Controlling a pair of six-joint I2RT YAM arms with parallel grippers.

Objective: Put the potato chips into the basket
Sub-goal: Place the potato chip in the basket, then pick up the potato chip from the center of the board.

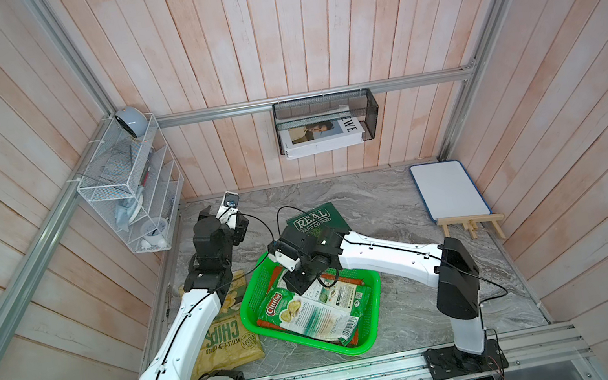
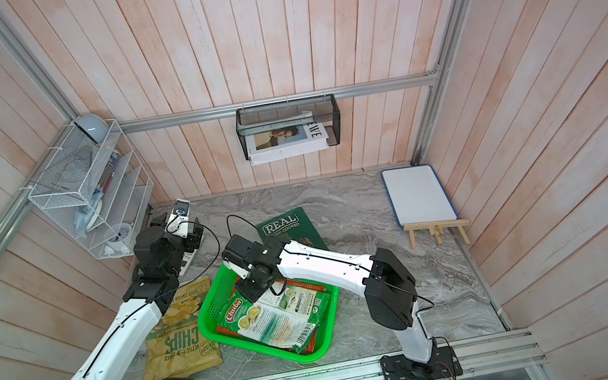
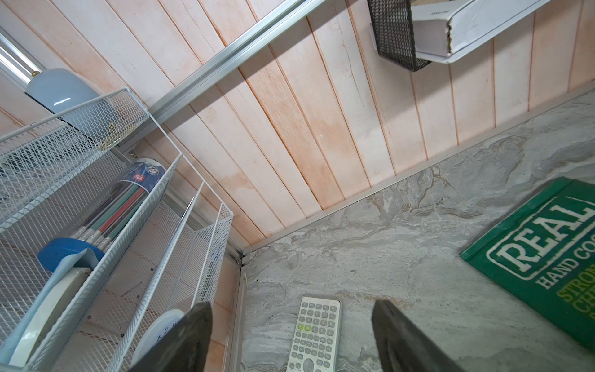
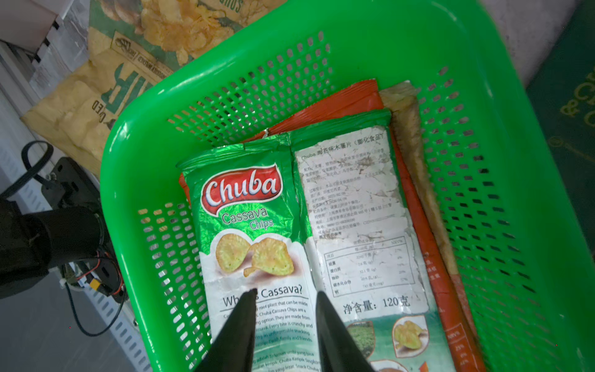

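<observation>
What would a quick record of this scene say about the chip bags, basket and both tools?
In basket: Chuba bag on top, orange-red bag and a tan bag beneath
Outside basket: CHIPS bag beside it, REAL bag behind it
Right tool: open, above Chuba bag
Left tool: open, empty, over calculator

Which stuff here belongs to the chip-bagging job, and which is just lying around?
Job: green basket; Chuba bag, orange-red bag, tan bag inside it; REAL bag, CHIPS bag outside it.
Lying about: calculator, whiteboard, white wire rack, black wire rack.
</observation>
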